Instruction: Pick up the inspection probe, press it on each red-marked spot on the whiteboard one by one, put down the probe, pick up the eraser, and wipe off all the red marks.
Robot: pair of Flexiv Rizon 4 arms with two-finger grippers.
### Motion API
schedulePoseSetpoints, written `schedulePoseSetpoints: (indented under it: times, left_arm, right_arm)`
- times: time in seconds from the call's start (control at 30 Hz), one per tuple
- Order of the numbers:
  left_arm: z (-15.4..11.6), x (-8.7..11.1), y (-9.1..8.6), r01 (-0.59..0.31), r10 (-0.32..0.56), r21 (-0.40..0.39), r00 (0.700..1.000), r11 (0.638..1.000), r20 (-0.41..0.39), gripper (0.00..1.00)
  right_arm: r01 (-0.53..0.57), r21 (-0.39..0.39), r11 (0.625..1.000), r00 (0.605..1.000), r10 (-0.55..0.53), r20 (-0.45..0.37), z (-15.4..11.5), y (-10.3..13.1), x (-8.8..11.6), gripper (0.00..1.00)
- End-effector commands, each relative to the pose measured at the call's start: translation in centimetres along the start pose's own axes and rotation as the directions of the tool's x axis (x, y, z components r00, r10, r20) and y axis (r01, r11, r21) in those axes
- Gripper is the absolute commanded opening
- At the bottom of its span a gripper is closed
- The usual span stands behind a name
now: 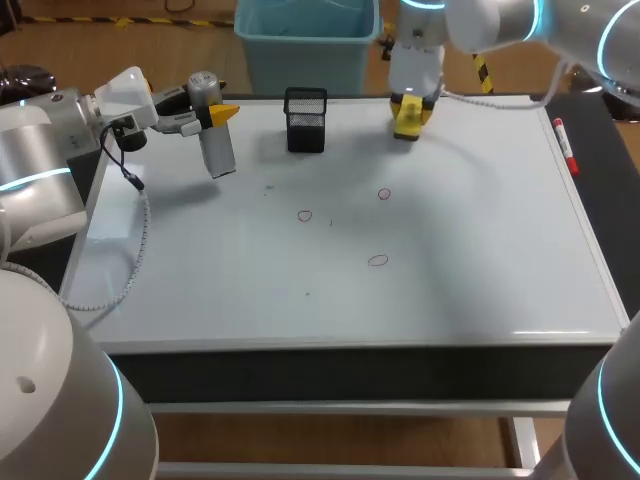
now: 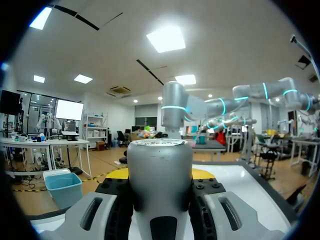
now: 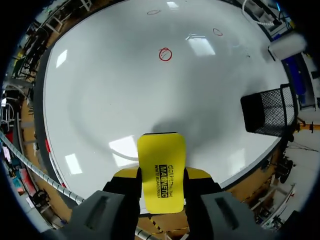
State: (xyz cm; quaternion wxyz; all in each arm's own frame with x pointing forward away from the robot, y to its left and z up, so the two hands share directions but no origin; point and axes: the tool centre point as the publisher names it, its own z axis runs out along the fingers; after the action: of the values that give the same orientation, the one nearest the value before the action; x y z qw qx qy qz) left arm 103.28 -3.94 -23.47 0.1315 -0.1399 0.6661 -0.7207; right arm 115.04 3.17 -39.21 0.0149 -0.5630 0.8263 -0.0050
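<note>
The white rectangular whiteboard (image 1: 480, 270) covers nearly the whole tabletop. Of my two arms, the left hand (image 1: 220, 114) is at the far left, pinching the grey cylindrical inspection probe (image 1: 218, 150) from both sides and holding it above the board. The right hand (image 3: 161, 186) is at the far edge right of centre, clamped on the flat yellow eraser (image 3: 161, 155), low over the board; I cannot tell if it touches. A black mesh pen holder (image 1: 305, 120) stands between them at the far edge. A red marker pen (image 1: 565, 142) lies along the right edge. The thin red ring marks are unwiped: one left of centre (image 1: 304, 215), one farther and to the right (image 1: 384, 194), one nearer (image 1: 377, 260). I judge wiping is the step in hand: bring the eraser in flat, press evenly, cover each ring fully, and keep the left arm and probe clear of the strokes. Count: one whiteboard, two arms, one holder, one probe, one eraser, one marker, three rings.
</note>
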Motion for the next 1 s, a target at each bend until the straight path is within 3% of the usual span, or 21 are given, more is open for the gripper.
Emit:
schedulePoseSetpoints:
  times: [0.03, 0.33, 0.5, 1.0]
  left_arm:
    - [0.0, 0.0, -0.1, -0.001, 0.001, 0.002, 1.000, 1.000, 0.002, 0.00]
    - [0.0, 0.0, -0.1, -0.001, 0.001, 0.002, 1.000, 1.000, 0.002, 0.00]
    - [0.0, 0.0, -0.1, -0.001, 0.001, 0.002, 1.000, 1.000, 0.002, 0.00]
    - [0.0, 0.0, -0.1, -0.001, 0.001, 0.002, 1.000, 1.000, 0.002, 0.00]
  right_arm:
    - [-0.052, 0.001, 0.999, 0.998, 0.052, 0.021, -1.2, -1.3, 2.9, 0.00]
    - [-0.215, 0.013, 0.977, 0.976, 0.215, 0.025, -2.0, -3.4, 9.4, 0.00]
    - [-0.273, 0.006, 0.962, 0.962, 0.273, 0.018, -1.9, -3.4, 12.3, 0.00]
    - [-0.322, 0.025, 0.947, 0.947, 0.322, 0.008, -1.5, -0.4, 16.4, 0.00]
